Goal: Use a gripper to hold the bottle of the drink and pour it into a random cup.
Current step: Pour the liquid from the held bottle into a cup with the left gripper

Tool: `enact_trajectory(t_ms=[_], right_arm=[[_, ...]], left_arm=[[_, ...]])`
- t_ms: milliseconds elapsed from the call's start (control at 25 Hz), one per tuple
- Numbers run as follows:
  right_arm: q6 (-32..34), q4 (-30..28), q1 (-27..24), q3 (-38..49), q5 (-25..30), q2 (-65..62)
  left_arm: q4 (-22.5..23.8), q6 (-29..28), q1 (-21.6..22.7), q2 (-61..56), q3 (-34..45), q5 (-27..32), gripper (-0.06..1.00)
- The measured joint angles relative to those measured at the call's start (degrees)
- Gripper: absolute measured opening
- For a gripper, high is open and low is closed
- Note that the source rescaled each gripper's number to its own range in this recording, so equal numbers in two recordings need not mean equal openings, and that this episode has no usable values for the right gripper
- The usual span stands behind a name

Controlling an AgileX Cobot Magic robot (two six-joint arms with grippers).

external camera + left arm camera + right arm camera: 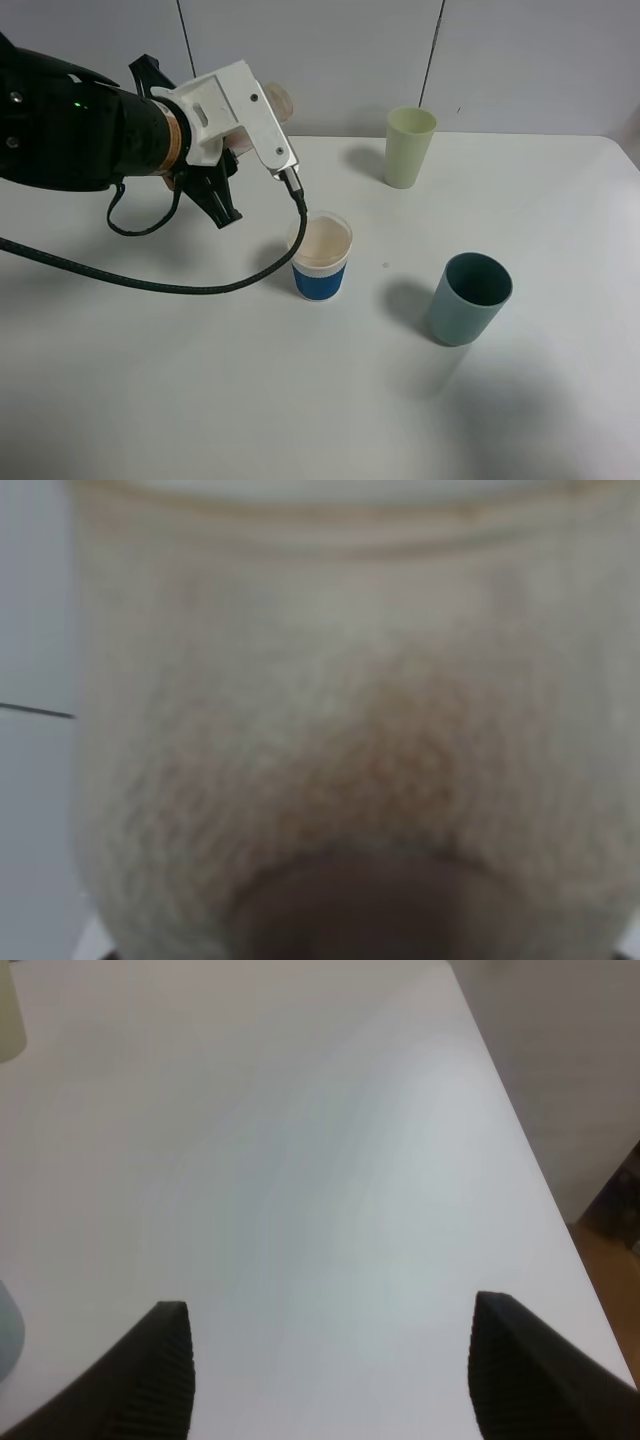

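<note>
My left gripper [228,140] hangs above the table at the left, shut on the bottle [277,100]. The bottle lies tilted and shows only as a pinkish end behind the white bracket [240,110]. In the left wrist view the bottle [340,680] fills the picture as a blur, with a brownish tint of drink [410,750] inside. The cup [321,270], white above and blue below, stands just right of and below the gripper and holds pale brown drink [323,241]. My right gripper [335,1360] is open over bare table and holds nothing.
A tall pale green cup [409,146] stands at the back of the white table [200,400]. A teal cup [468,297] stands right of the blue-banded cup. A black cable [150,280] loops from the left arm over the table. The table's right edge [520,1150] shows in the right wrist view.
</note>
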Motion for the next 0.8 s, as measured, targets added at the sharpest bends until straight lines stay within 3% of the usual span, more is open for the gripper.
enact_trajectory(t_ms=[240, 520, 800], right_arm=[[0.0, 0.0, 0.0, 0.0, 0.0, 0.0], [0.0, 0.0, 0.0, 0.0, 0.0, 0.0], [0.0, 0.0, 0.0, 0.0, 0.0, 0.0]], left_arm=[[4.8, -5.6, -3.4, 0.0, 0.0, 4.8, 0.0], [6.7, -6.3, -3.5, 0.0, 0.8, 6.3, 0.0], [8.9, -7.0, -4.8, 0.4, 4.4, 13.1, 0.0]])
